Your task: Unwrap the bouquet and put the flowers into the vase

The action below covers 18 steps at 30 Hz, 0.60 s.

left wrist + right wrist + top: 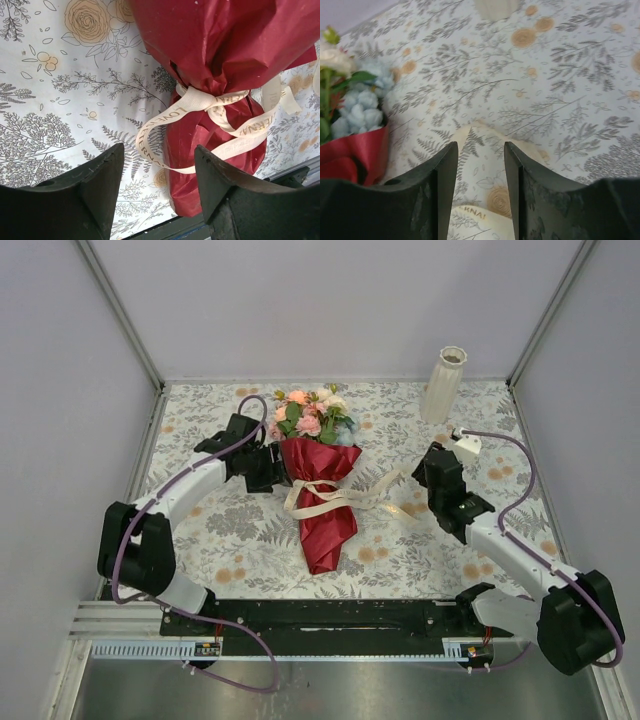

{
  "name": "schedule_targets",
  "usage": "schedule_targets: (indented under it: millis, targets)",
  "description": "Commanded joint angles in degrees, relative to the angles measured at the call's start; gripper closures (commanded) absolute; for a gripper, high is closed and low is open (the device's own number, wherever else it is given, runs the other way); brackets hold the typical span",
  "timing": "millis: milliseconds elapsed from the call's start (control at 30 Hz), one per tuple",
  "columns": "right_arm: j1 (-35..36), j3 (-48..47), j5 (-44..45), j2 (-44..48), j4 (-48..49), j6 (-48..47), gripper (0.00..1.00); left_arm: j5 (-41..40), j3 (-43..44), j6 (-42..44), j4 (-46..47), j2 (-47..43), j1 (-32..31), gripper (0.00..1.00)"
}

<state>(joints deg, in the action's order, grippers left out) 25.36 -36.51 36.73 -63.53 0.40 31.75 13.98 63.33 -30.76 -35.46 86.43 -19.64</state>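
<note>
The left gripper (159,154) is holding its 2 black fingers well apart, wide, with nothing clamped between them. In the left wrist view the gap is framing a loop of the cream ribbon (210,107) and the narrow lower part of the bouquet (322,495); whether either finger is touching them cannot be told. The ribbon is sitting knotted around the waist of the dark red wrapping paper (225,45), its printed tails trailing over the floral tablecloth (230,530). From above, this gripper is sitting just beside the bouquet's left side, near where the paper is flaring out.

The right gripper (480,149) is showing its fingers parted by a moderate gap and gripping nothing. Patterned cloth and a pale strip of ribbon are showing through the gap, and a lettered ribbon end is lying below the fingers at the bottom of the right wrist view. From above, this gripper is hovering to the right of the bouquet, near the ribbon's loose ends, and apart from the red paper.

The bouquet is lying flat in the middle of the table, wrapped and tied, its pointed end toward the arm bases. The flowers (310,415), pink, peach, cream and pale blue, are poking out of the far end. The vase (443,385) is standing upright at the far right, well apart from the bouquet.
</note>
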Motion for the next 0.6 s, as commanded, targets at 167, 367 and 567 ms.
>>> schedule_targets:
  millis: [167, 367, 567]
  targets:
    - [-0.14, -6.99, -35.63, -4.31, 5.56, -10.65, 0.47, 10.37, -2.68, -1.24, 0.92, -5.03, 3.55, 0.43]
    - [1.17, -11.55, -57.88, -15.55, 14.79, -13.90, 0.48, 4.67, -5.93, 3.42, -0.83, -11.19, 4.08, 0.43]
    - [3.99, -19.99, -67.31, -27.43, 16.99, -14.87, 0.48, -1.32, -8.57, 6.24, -3.20, -17.34, 4.26, 0.41]
